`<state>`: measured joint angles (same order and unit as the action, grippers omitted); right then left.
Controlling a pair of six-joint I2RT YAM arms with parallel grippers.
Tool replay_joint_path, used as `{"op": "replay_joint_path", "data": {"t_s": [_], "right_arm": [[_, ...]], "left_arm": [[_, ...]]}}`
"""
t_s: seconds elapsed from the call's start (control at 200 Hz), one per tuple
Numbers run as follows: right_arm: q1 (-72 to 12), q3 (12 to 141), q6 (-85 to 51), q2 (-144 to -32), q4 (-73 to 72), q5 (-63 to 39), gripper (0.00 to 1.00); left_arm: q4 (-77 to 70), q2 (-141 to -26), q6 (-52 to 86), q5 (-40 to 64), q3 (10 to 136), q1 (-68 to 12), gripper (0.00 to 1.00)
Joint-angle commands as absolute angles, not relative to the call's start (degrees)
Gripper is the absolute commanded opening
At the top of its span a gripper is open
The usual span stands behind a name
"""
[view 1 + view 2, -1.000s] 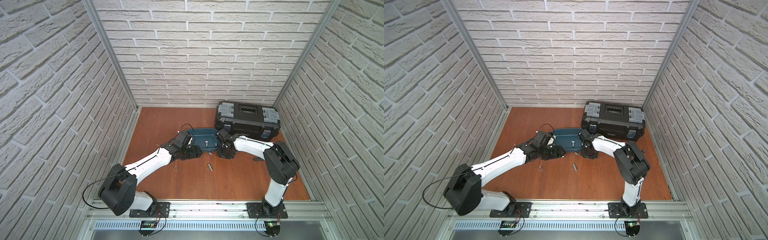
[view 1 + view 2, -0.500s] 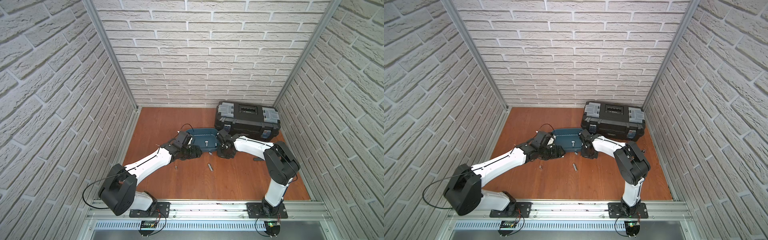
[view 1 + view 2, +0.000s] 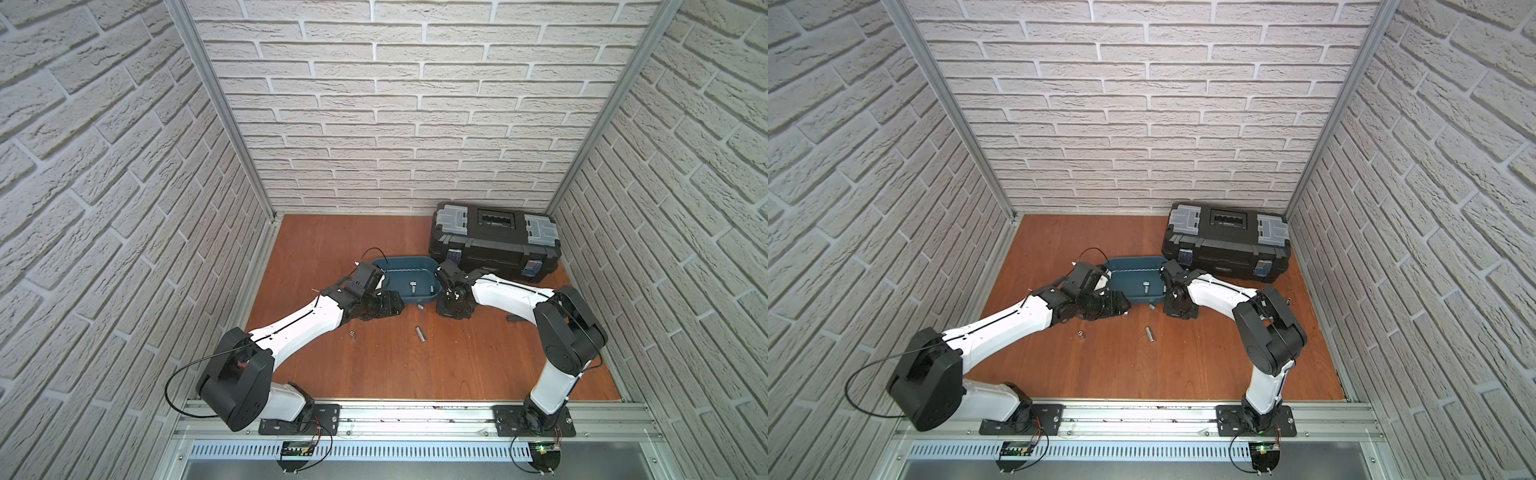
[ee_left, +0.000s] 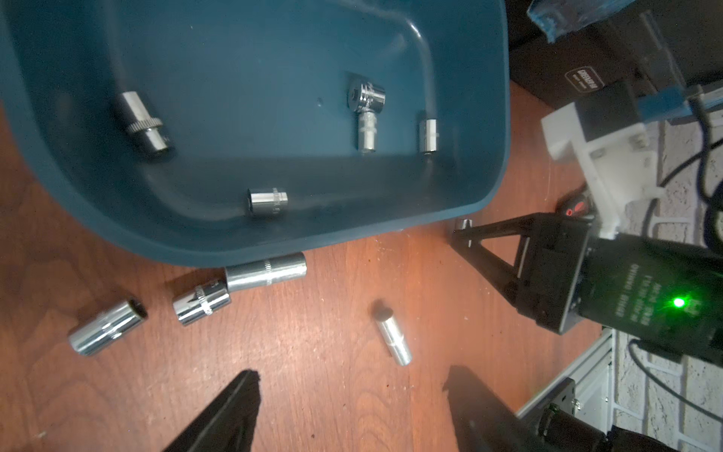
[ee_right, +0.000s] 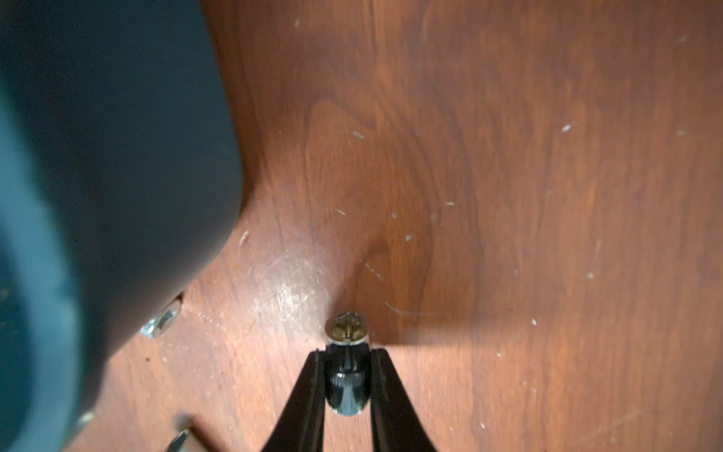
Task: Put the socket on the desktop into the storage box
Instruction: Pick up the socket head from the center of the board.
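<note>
Lifting from here is where I judge the trouble lies. The right end effector (image 5: pixel 347 354) is clenched on a small chrome cylindrical socket (image 5: pixel 347 332), low over the reddish-brown wood-grain desk (image 5: pixel 508 156) and just right of the shallow teal-blue plastic storage box (image 5: pixel 117 176). Only the slim black fingertips (image 5: pixel 313 383) pinch it, and polished round steel could twist or slide out on the way up. The box's wall stands close beside the grip, so a low or early swing left might clip the rim, drop the socket outside or shove the light tub. Such a shove would push the long chrome socket (image 4: pixel 266 272) touching its near wall and the stubby chrome socket (image 4: pixel 201 303) beside it, and they would likely roll. The left end effector (image 4: pixel 350 375) hovers released, spread wide above a slim chrome socket (image 4: pixel 393 332). With both arms crowded at the box's near side, they could collide. Several sockets lie inside the box.

The desk is smooth, hard and flat, faintly scratched, with nothing to stop a rolling piece. A black plastic toolbox with grey latches (image 3: pixel 494 245) sits far right. White brick-pattern walls (image 3: pixel 395 104) close three sides, with aluminium posts (image 3: pixel 230 124) in the far corners.
</note>
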<state>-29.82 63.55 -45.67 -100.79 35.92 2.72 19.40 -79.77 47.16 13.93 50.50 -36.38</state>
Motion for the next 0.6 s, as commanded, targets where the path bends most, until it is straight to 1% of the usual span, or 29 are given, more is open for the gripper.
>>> {"op": "replay_joint_path", "data": {"t_s": [0.0, 0.34, 0.595], "right_arm": [[-29.9, 62.7, -45.6, -96.8, 36.6, 3.4, 0.21], [-30.4, 63.2, -45.3, -92.1, 38.9, 3.4, 0.22], [-32.5, 68.0, -44.2, -91.1, 42.1, 4.0, 0.22]], "left_arm": [[19.3, -78.4, 46.6, 13.2, 51.2, -35.9, 0.8], [20.6, -76.8, 46.6, 13.2, 51.3, -33.6, 0.8], [24.8, -74.1, 46.7, 12.6, 51.5, -29.4, 0.8]]}}
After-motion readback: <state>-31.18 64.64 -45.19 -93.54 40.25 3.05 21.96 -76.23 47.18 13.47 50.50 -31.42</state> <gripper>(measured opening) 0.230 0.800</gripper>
